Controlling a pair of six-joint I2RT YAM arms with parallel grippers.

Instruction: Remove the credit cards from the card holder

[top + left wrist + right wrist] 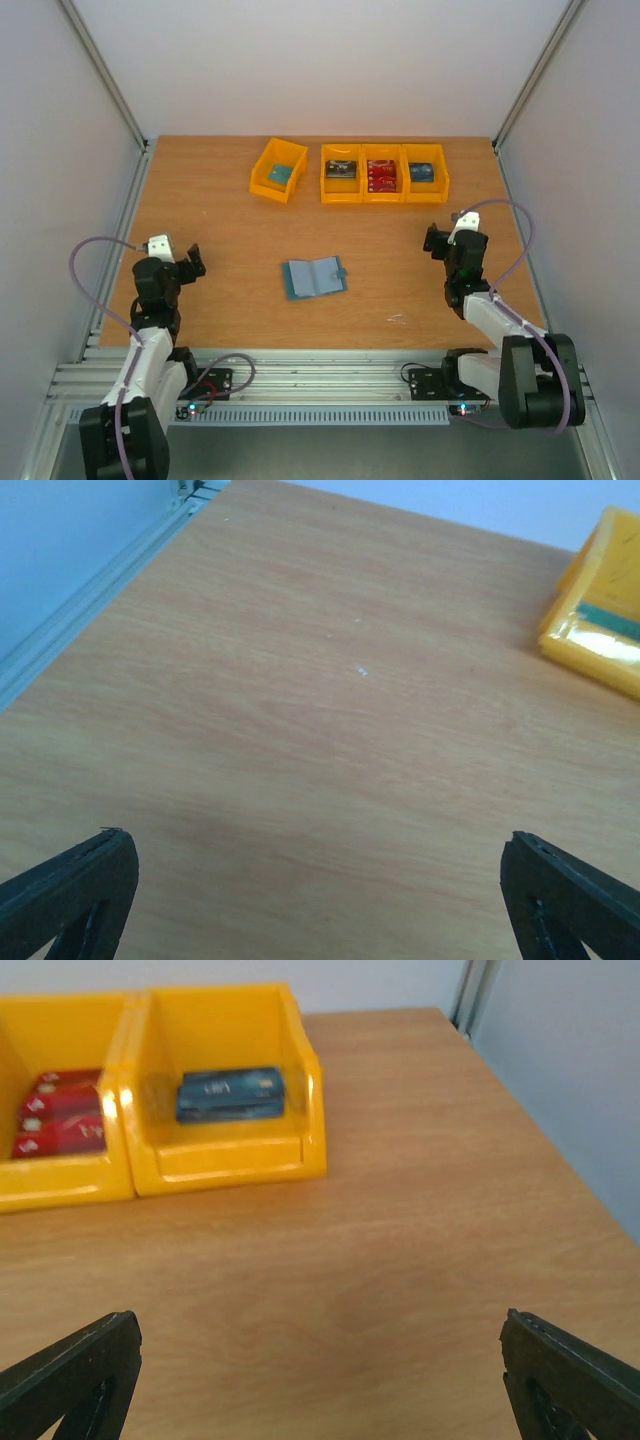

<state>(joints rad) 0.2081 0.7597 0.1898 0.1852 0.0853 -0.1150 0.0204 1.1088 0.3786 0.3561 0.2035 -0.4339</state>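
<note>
The slate-blue card holder (314,277) lies open and flat on the table's middle, between the two arms. Credit cards lie in the yellow bins at the back: a dark one (341,169), a red one (381,176) and a blue one (421,172). In the right wrist view the blue card (229,1094) and the red card (58,1125) show in their bins. My left gripper (192,262) (320,900) is open over bare wood, left of the holder. My right gripper (436,241) (320,1375) is open too, right of the holder, with nothing between its fingers.
A separate yellow bin (279,170) (600,620) at the back left holds a teal card (280,173). A row of three joined yellow bins (384,188) stands beside it. Metal frame rails and white walls border the table on both sides.
</note>
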